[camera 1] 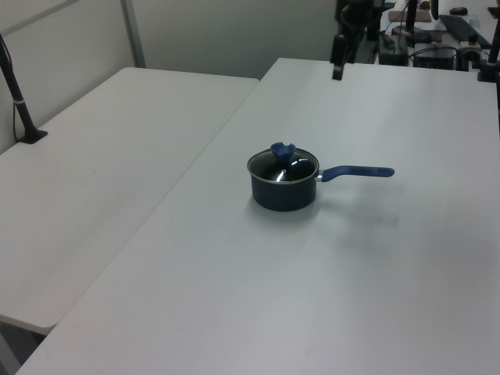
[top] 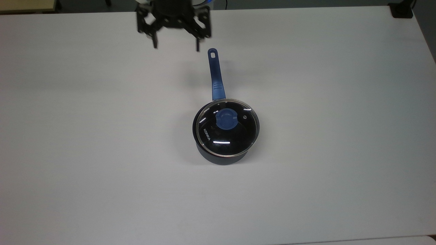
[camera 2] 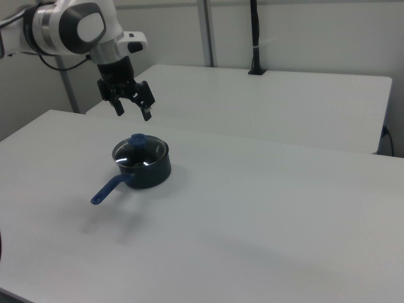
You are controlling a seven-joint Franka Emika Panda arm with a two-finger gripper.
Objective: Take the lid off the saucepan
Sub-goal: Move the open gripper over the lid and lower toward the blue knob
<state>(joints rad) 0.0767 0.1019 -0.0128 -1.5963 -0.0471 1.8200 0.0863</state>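
Even overhead light, soft shadows on the white counter (top: 102, 136), white glints on the lid (top: 227, 127), gripper (top: 176, 47) motion-blurred.

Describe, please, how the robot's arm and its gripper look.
The arm has rounded white shells with grey joint rings and a dark cable behind it. The gripper is black and angular, a boxy body with two slim black fingers.
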